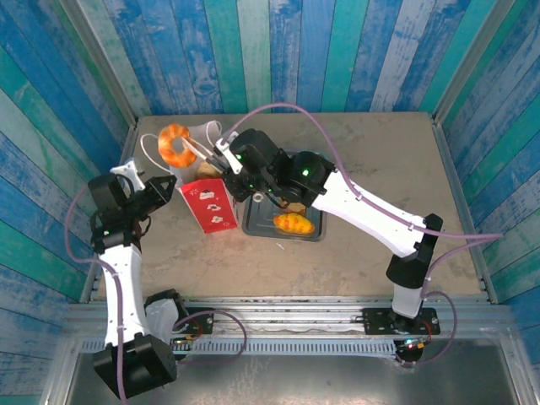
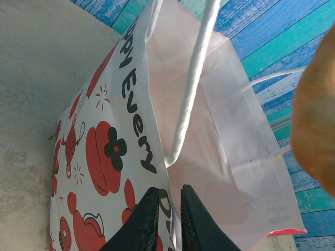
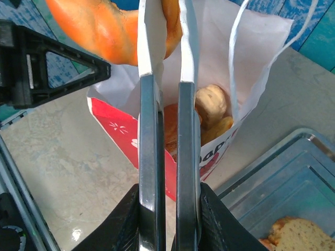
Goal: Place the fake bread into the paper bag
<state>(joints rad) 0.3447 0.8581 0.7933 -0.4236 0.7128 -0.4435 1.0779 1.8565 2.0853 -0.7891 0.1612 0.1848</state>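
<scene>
At the far left of the table your paper bag stands upright and open. It is white paper with red print and white cord handles, and the right wrist view shows pale golden buns lying inside. Just to its right sits the grey metal tray, a shallow rectangle holding a yellow bread with orange patches. A crumbly, sliced-looking piece also shows in one corner.

Your right arm stretches high across the tray toward the bag. The right gripper is clamped on the handles of the metal tongs, whose flat shiny blades lie nearly parallel. They squeeze a ring donut, which hangs over the bag's open mouth, above the bread inside.

Your left arm comes in from the left, bent at the elbow. The left gripper has its black fingers pressed together on the bag's wall at the rim.
</scene>
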